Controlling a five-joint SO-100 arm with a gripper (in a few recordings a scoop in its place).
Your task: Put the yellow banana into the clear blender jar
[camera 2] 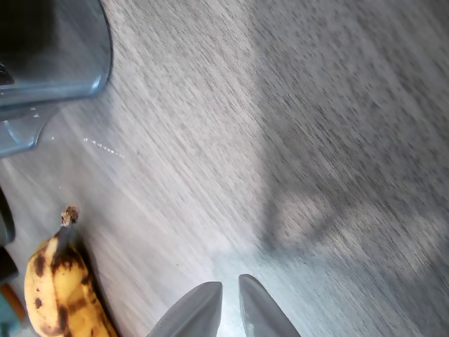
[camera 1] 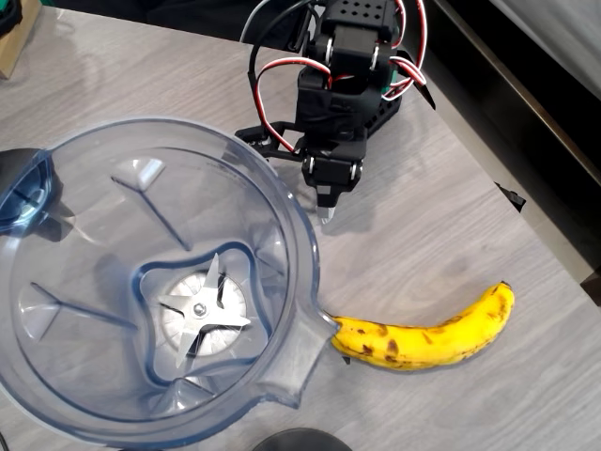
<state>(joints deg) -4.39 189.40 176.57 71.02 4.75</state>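
The yellow banana (camera 1: pixel 427 336) lies on the grey wooden table at the lower right of the overhead view, its left end touching the spout of the clear blender jar (camera 1: pixel 66 395). The jar is large and bluish, standing upright at the left with its steel blade (camera 1: pixel 199 308) showing at the bottom. My black gripper (camera 1: pixel 326 212) rests on the table beside the jar's right rim, well above the banana in the picture, fingers together with nothing between them. In the wrist view the fingertips (camera 2: pixel 228 298) are nearly closed, and the banana's stem end (camera 2: pixel 59 281) sits at the lower left.
The table's right edge (camera 1: pixel 526 202) runs diagonally past the arm. A dark round object (camera 1: pixel 300 440) peeks in at the bottom edge. A dark handle (camera 1: pixel 23 188) sits at the jar's far left. Bare table lies between the gripper and the banana.
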